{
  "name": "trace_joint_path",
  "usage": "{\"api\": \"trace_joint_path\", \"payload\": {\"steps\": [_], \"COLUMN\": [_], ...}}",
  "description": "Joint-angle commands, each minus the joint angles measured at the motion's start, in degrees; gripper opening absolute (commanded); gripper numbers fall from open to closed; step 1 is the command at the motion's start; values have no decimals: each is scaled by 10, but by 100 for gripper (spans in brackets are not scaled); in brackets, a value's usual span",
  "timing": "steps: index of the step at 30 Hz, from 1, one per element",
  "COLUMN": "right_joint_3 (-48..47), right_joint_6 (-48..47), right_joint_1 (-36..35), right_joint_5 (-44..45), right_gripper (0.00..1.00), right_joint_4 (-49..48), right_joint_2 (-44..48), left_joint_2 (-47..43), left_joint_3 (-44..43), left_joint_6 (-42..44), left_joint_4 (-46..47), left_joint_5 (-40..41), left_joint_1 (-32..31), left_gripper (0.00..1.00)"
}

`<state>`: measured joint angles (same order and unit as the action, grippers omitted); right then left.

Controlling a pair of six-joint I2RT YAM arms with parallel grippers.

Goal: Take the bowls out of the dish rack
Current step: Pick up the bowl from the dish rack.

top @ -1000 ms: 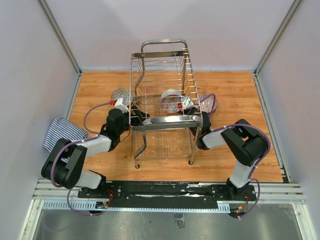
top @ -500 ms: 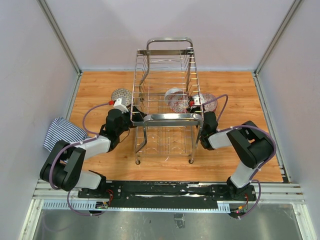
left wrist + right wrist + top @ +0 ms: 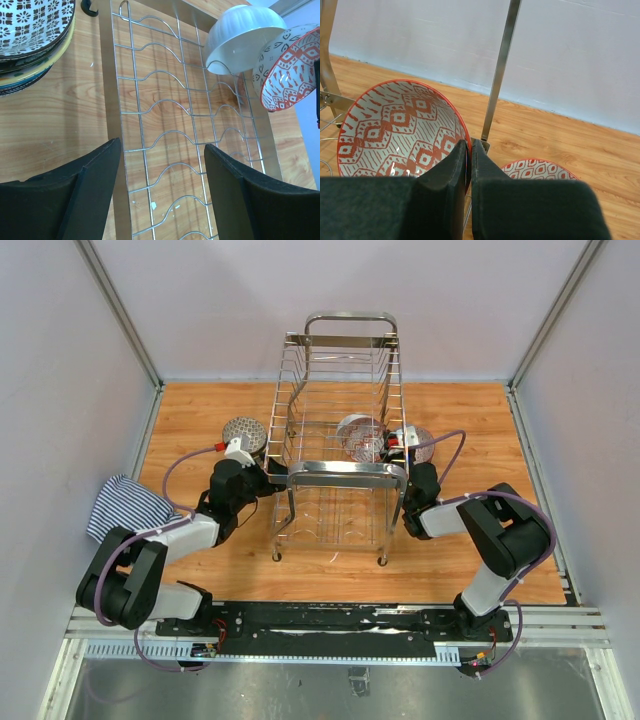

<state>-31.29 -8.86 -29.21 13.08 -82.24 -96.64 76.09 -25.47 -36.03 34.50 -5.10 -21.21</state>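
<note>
Pinching the rim of a red-patterned bowl, the right gripper is clamped tight on it inside the dish rack. Its jaws close either side of the thin lip, w/ the bowl tilted on edge beside one of the rack's upright posts. Taking the rim rather than the body looks deliberate: the bowl stands on edge btwn the wires, so the lip is the part on offer.

The left gripper hangs at the rack's opp. side w/ fingers spread wide astride the side rail, touching nothing that can be seen. It is prob. placed there to steady the light wire frame should it drag w/ the lift.

A white bowl leans just beside the red one, also in the rack, so two are left to unload. Out on the table are stacked bowls, a black-and-white one on top, left of the rack and a second red bowl to its right, near the working gripper. A striped cloth lies well apart at the left edge.
</note>
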Motion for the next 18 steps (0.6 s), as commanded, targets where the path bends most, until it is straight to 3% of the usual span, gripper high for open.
{"api": "trace_joint_path", "payload": {"steps": [1,18], "right_joint_3": [-9,-7], "right_joint_6": [10,33], "right_joint_1": [14,14], "right_joint_5": [25,-37], "right_gripper": [1,1], "right_joint_4": [-87,-87], "right_joint_2": [16,20], "left_joint_2": [-13,-6], "left_joint_3": [5,3], "left_joint_6": [8,9], "left_joint_4": [5,9], "left_joint_5": [10,8], "left_joint_1": [-3,-3], "left_gripper": [72,72]}}
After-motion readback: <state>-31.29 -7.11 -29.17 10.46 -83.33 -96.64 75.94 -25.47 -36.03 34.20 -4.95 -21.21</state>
